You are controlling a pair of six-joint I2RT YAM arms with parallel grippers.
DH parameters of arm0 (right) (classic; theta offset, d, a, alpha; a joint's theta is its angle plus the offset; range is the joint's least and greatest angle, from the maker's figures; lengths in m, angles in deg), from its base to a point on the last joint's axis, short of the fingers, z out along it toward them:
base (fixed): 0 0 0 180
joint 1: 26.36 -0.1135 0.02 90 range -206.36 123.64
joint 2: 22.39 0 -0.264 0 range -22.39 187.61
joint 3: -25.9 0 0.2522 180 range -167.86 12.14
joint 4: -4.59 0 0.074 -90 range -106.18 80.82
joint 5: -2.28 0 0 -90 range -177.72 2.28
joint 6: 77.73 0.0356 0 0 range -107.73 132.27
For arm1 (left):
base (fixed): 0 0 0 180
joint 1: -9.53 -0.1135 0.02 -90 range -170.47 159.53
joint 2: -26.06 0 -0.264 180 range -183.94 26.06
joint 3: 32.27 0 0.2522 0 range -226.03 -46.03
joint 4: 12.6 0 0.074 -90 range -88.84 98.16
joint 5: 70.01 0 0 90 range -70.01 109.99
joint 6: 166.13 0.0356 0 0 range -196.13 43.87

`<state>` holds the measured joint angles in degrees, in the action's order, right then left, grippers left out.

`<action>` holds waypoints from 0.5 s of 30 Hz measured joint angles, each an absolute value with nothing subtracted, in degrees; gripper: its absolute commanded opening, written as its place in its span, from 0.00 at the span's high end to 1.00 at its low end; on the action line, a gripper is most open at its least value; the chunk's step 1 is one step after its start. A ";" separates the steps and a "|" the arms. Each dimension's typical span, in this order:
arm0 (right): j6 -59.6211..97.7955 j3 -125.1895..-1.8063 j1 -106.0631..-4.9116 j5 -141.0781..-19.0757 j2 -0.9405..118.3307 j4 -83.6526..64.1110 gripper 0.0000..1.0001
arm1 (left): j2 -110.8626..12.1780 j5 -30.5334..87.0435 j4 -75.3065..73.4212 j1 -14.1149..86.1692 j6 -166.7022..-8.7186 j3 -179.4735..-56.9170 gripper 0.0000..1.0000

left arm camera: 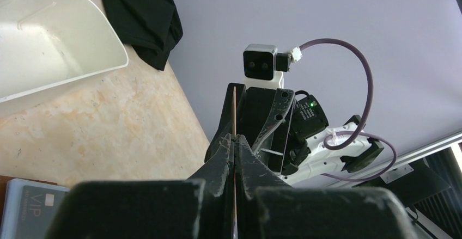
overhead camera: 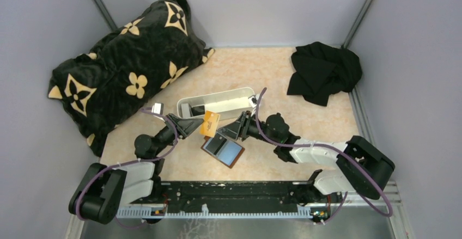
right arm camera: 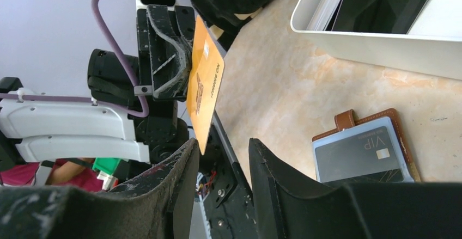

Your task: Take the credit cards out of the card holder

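Top external | left claw (overhead camera: 197, 126) clenched on orange card (overhead camera: 210, 123), edge-up over tabletop (overhead camera: 305, 114) | right claw (overhead camera: 233, 130) parted, empty, just beside | card holder (overhead camera: 222, 149) open below, grey card (right arm camera: 359, 154) in pocket | risk: thin card slips, or claws collide in the narrow gap | white tray (overhead camera: 239, 91) rim behind; room rightward.

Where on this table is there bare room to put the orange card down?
Bare tabletop lies behind the white tray, between the patterned blanket and the black cloth. Another patch sits between the right arm and that cloth. The middle is crowded: tray, card holder, left gripper holding the orange card, right gripper.
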<state>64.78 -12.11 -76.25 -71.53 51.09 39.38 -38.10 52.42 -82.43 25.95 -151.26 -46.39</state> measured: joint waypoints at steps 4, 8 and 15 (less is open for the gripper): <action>64.30 -13.95 -76.27 -71.16 52.59 38.99 0.60 | -38.08 52.42 -82.39 25.95 -151.33 -46.39 1.00; 63.52 -16.97 -76.25 -70.37 53.53 38.40 0.60 | -37.97 52.42 -82.37 25.95 -151.35 -46.39 1.00; 63.08 -20.57 -76.25 -68.65 57.56 38.92 0.63 | -37.86 52.40 -82.37 26.17 -151.55 -46.39 1.00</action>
<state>63.08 -20.57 -76.25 -68.65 57.56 38.92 -37.86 52.40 -82.37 26.17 -151.55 -46.39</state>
